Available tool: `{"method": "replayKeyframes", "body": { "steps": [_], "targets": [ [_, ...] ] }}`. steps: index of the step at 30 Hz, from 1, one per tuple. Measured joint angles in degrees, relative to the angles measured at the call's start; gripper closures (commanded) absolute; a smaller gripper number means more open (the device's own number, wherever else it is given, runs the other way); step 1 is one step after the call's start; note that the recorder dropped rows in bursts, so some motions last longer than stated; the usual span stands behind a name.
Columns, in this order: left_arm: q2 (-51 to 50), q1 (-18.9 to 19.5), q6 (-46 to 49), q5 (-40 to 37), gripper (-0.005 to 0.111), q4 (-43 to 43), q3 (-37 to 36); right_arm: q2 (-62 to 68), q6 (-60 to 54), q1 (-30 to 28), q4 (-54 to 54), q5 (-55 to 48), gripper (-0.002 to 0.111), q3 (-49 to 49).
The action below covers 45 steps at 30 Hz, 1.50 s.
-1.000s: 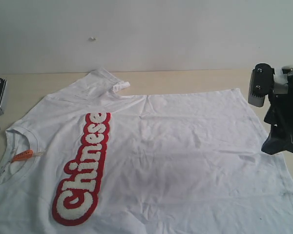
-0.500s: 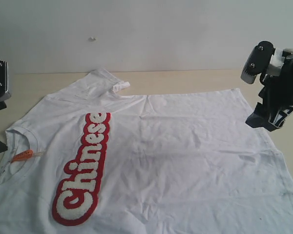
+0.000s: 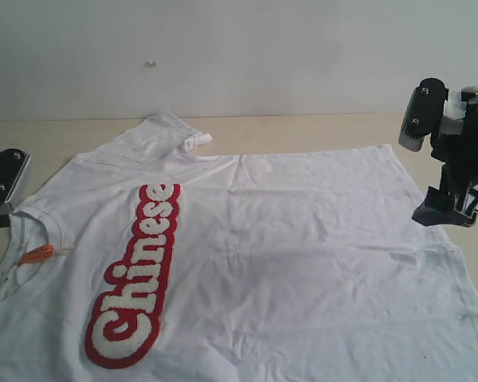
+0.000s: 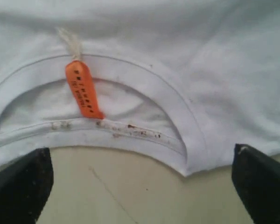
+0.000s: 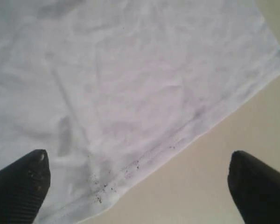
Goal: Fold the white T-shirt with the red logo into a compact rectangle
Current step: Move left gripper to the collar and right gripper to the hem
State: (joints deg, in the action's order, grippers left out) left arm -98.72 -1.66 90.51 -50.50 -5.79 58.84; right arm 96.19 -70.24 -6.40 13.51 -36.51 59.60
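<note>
The white T-shirt (image 3: 287,255) lies spread flat on the table, collar at the left with its small orange neck tag (image 3: 37,255). The red logo (image 3: 137,274) reading "Chinese" runs across the chest. My left gripper (image 3: 1,185) hovers just off the collar edge, open; its view shows the ribbed collar (image 4: 154,88) and orange tag (image 4: 83,88) ahead of the spread fingers (image 4: 23,186). My right gripper (image 3: 450,203) hangs above the shirt's hem side at the right, open, with the speckled hem (image 5: 144,161) between its fingers (image 5: 21,182).
The tan table (image 3: 319,127) shows beyond the shirt, along a white back wall. A folded-up sleeve (image 3: 179,131) with a small white tab sits at the far edge. The shirt's edge lies under both grippers (image 4: 130,191).
The left gripper dropped down toward the collar. The right gripper moved slightly sideways beside the hem. The shirt has not moved.
</note>
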Motion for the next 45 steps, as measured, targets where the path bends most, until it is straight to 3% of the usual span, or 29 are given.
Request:
{"method": "replayKeyframes", "body": {
  "steps": [6,11,17,25,30,34,45],
  "targets": [
    [-4.29,-0.22,-2.55,-2.78,0.002,1.09,2.48,1.56,-15.84,0.0,6.93,-6.77,0.003,0.0],
    [-5.07,-0.22,-5.3,-11.45,0.002,1.58,9.31,5.45,-16.02,0.0,4.96,-17.46,0.003,5.44],
    [-7.96,-0.22,-3.69,-11.29,0.002,2.61,10.34,8.3,-13.87,0.0,1.29,-26.93,0.003,12.69],
    [-14.48,0.04,-1.19,-4.36,0.002,2.61,10.34,13.07,-12.71,0.0,-3.5,-27.94,0.003,12.92],
    [-16.03,2.57,0.54,-0.78,0.002,1.45,10.34,14.78,-13.14,0.0,-4.48,-25.82,0.003,12.92],
    [-16.08,4.37,3.48,0.54,0.002,-1.25,10.34,14.78,-14.55,0.0,-4.59,-24.18,0.003,12.96],
    [-18.39,4.02,4.89,1.58,0.002,-3.73,10.7,14.78,-15.04,0.0,-5.55,-23.48,0.003,12.96]
  ]
}}
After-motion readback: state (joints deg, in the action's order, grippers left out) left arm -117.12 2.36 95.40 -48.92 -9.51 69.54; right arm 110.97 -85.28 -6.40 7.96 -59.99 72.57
